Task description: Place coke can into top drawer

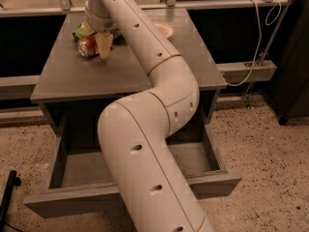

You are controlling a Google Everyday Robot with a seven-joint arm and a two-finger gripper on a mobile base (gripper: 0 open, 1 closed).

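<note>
At coke can (87, 47), end effector (98, 42); drawer (67, 203) open.

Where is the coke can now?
The coke can is on the cabinet top, far left in the camera view, by the green chip bag, with the gripper close beside it.

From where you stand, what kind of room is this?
Probably a lab or office test area: grey cabinet with its drawer open, speckled floor, a loose cable. The robot's hand is at the red can on top.
</note>
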